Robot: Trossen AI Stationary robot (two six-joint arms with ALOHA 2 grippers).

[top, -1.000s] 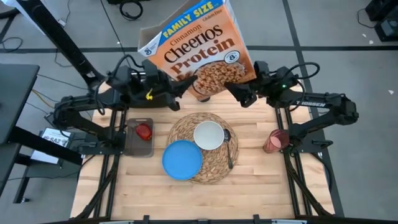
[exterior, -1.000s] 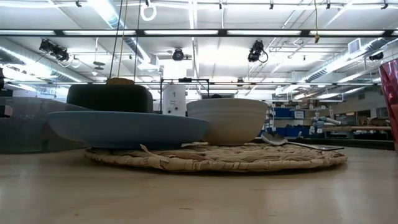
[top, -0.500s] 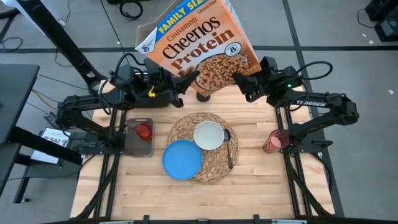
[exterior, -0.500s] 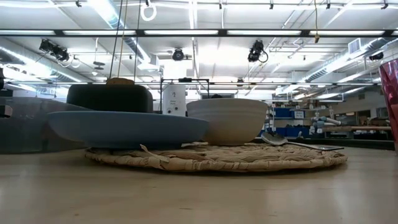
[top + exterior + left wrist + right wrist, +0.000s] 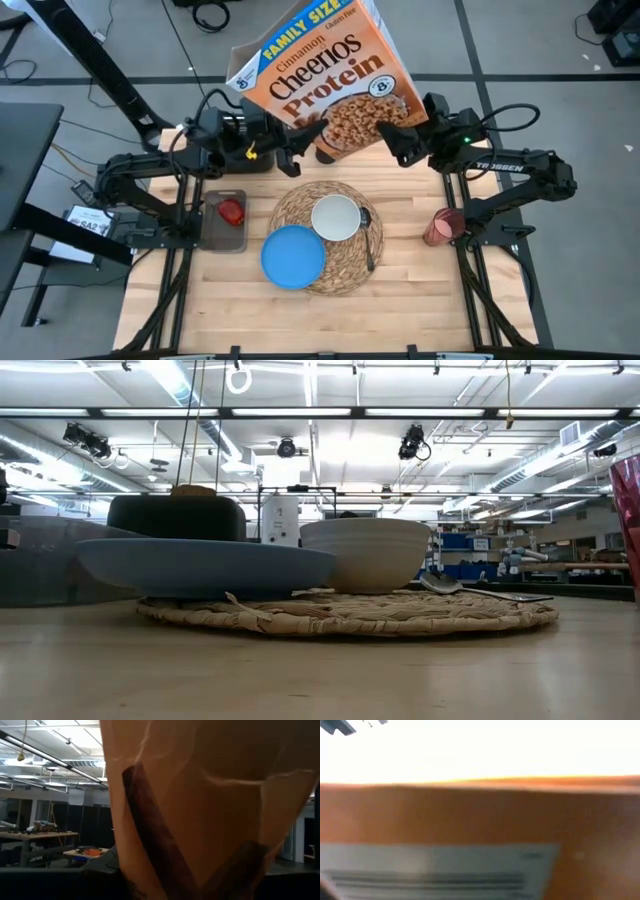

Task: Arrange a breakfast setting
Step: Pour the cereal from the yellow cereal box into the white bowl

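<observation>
A big orange Cheerios cereal box [image 5: 330,85] is held high over the table's far edge between my left gripper [image 5: 292,152] and my right gripper [image 5: 392,135]. Its open top [image 5: 240,62] points far-left. Below it, the round straw placemat [image 5: 325,240] lies on the table. On it stand the white bowl [image 5: 335,217] and the dark spoon [image 5: 370,245]. The blue plate [image 5: 293,256] rests on the placemat's near-left edge. The red apple [image 5: 232,212] lies on a dark tray [image 5: 224,232]. The red cup [image 5: 440,227] stands at the right. My left gripper is shut on the box's lower left corner [image 5: 305,132], coming level from the table's left. The box fills its wrist view [image 5: 210,795], and the fingers show dark against it. The box is lifted clear and tilted. My right gripper is set around the box's right edge near its bottom [image 5: 385,125], coming level from the table's right. The box's side panel [image 5: 470,820] fills its wrist view and hides the fingers. The box is clear of the table.
The black toaster [image 5: 176,518] stands at the far left, with a tan top [image 5: 192,490] showing above it. A small dark cup [image 5: 328,155] shows under the box. Bare table lies along the near edge [image 5: 330,320].
Both grippers have gone a little toward the table's right edge with the cereal box. The box has stayed lifted and has rocked slightly in its tilt.
</observation>
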